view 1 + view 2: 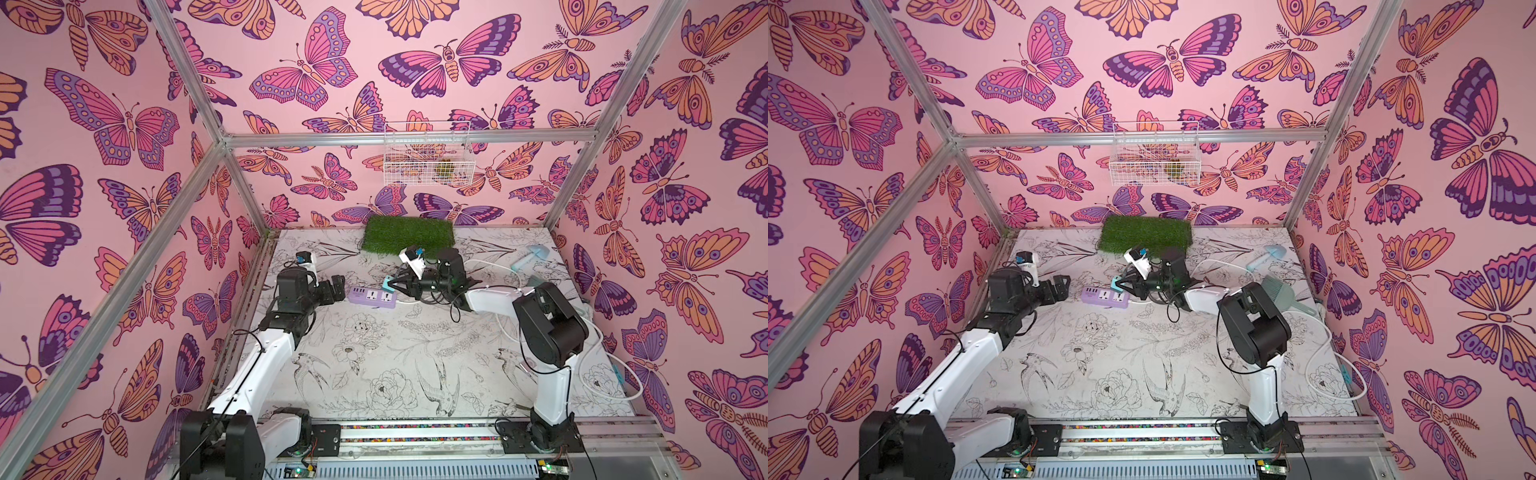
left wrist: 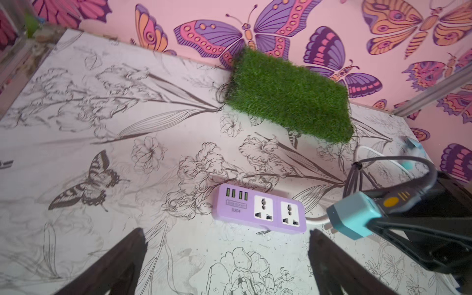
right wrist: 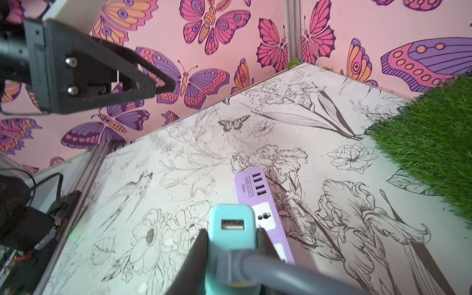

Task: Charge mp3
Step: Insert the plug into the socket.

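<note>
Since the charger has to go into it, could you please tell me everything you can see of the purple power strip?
The purple power strip is a flat, rounded bar of what looks like glossy plastic, lying face up on the printed table. One end carries four USB ports above a small printed label; beside them sit two white universal sockets, both empty. A white cord leaves the socket end. Nothing grips it: the teal charger in the right end effector hovers near that end.
</note>
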Controlling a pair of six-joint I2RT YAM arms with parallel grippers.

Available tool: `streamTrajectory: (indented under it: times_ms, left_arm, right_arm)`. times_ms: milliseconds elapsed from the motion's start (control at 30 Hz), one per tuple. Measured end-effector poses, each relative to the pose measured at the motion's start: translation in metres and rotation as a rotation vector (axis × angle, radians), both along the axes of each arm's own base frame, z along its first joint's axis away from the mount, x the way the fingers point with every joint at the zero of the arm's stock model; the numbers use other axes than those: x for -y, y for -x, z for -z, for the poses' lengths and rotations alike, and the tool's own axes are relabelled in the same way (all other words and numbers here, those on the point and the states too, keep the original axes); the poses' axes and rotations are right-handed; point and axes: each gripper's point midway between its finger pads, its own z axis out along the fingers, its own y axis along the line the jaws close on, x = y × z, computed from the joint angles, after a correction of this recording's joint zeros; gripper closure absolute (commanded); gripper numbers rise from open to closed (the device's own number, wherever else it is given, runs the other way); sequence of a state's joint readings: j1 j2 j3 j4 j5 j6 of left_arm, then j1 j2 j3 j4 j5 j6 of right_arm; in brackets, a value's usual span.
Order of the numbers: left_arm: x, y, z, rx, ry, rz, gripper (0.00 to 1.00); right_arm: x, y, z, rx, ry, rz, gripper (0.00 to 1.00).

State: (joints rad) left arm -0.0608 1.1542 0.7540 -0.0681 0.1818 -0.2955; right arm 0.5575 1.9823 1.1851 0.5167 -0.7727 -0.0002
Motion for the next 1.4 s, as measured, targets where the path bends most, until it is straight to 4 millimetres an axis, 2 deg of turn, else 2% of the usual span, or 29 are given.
streamTrajectory:
  times_ms: [233, 367, 500, 867, 1100, 1400]
  left_arm:
    - [0.002, 0.001, 0.023, -0.126, 0.109, -0.004, 0.00]
    - [0.006, -0.001, 0.024, -0.148, 0.132, 0.010, 0.00]
    - [0.008, 0.000, 0.023, -0.153, 0.138, 0.019, 0.00]
    - [0.011, 0.001, 0.025, -0.165, 0.147, 0.031, 0.00]
    - [0.013, 0.002, 0.028, -0.174, 0.155, 0.043, 0.00]
    - [0.013, 0.001, 0.033, -0.190, 0.157, 0.045, 0.00]
  right_arm:
    - [-0.008, 0.014, 0.032, 0.042, 0.123, -0.084, 0.87]
    - [-0.012, 0.014, 0.051, 0.053, 0.160, -0.094, 0.87]
    - [-0.013, 0.005, 0.062, 0.073, 0.193, -0.082, 0.88]
    - [-0.016, -0.005, 0.053, 0.137, 0.213, -0.077, 0.87]
    - [-0.018, -0.018, 0.042, 0.193, 0.208, -0.078, 0.87]
    - [-0.013, -0.018, 0.055, 0.201, 0.258, -0.119, 0.87]
